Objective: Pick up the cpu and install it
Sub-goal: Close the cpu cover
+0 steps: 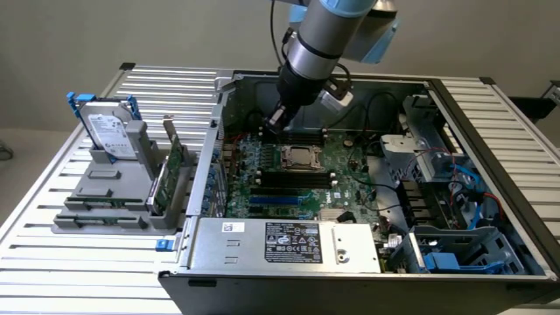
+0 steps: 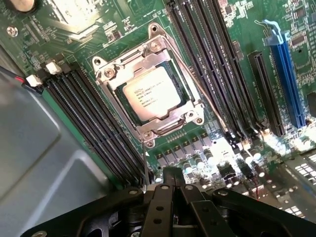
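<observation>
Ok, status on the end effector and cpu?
End effector shut, empty, above the motherboard. Cpu seated on it. Metal socket frame over its edges.

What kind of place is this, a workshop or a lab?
Probably a lab bench for computer assembly: an open computer case lies on a slatted metal table, and a robot arm reaches over its circuit board.

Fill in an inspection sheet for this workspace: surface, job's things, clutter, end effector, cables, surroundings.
Surface: slatted metal table carrying an open computer case.
Job's things: cpu seated inside the socket frame.
Clutter: hard drive standing in a grey fixture.
End effector: shut, empty, above the motherboard.
Cables: black cables and blue cables inside the case.
Surroundings: plain wall.
</observation>
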Controlling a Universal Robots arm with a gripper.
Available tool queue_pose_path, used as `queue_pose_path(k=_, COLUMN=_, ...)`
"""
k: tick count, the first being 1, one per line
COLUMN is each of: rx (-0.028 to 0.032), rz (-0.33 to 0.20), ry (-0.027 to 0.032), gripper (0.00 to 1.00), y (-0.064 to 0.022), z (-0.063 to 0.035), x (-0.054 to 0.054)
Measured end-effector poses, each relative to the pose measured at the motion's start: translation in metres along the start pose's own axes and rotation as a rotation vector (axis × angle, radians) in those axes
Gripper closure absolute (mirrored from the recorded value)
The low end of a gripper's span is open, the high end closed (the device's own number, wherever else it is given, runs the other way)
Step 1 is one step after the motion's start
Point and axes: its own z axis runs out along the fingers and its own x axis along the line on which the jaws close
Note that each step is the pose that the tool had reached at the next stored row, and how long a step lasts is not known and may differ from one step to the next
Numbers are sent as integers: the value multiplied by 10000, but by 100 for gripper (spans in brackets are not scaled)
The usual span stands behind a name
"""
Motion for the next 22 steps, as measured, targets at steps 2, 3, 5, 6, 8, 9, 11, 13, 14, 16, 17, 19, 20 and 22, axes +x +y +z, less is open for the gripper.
queue_pose_path(k=2, rx=17, rz=326, ry=99, gripper=89, y=0, z=0, x=0)
queue_pose_path(k=3, rx=25, rz=484, ry=150, gripper=89, y=0, z=0, x=0)
queue_pose_path(k=5, rx=42, rz=808, ry=250, gripper=89, y=0, z=0, x=0)
queue_pose_path(k=6, rx=50, rz=973, ry=301, gripper=89, y=0, z=0, x=0)
queue_pose_path(k=8, rx=67, rz=1303, ry=404, gripper=89, y=0, z=0, x=0)
queue_pose_path(k=9, rx=76, rz=1471, ry=455, gripper=89, y=0, z=0, x=0)
queue_pose_path(k=11, rx=93, rz=1823, ry=564, gripper=89, y=0, z=0, x=0)
queue_pose_path(k=13, rx=111, rz=2158, ry=669, gripper=89, y=0, z=0, x=0)
queue_pose_path(k=14, rx=120, rz=2327, ry=721, gripper=89, y=0, z=0, x=0)
queue_pose_path(k=16, rx=137, rz=2669, ry=827, gripper=89, y=0, z=0, x=0)
queue_pose_path(k=17, rx=146, rz=2838, ry=880, gripper=89, y=0, z=0, x=0)
queue_pose_path(k=19, rx=164, rz=3178, ry=984, gripper=89, y=0, z=0, x=0)
queue_pose_path(k=20, rx=173, rz=3364, ry=1042, gripper=89, y=0, z=0, x=0)
queue_pose_path(k=22, rx=190, rz=3704, ry=1148, gripper=89, y=0, z=0, x=0)
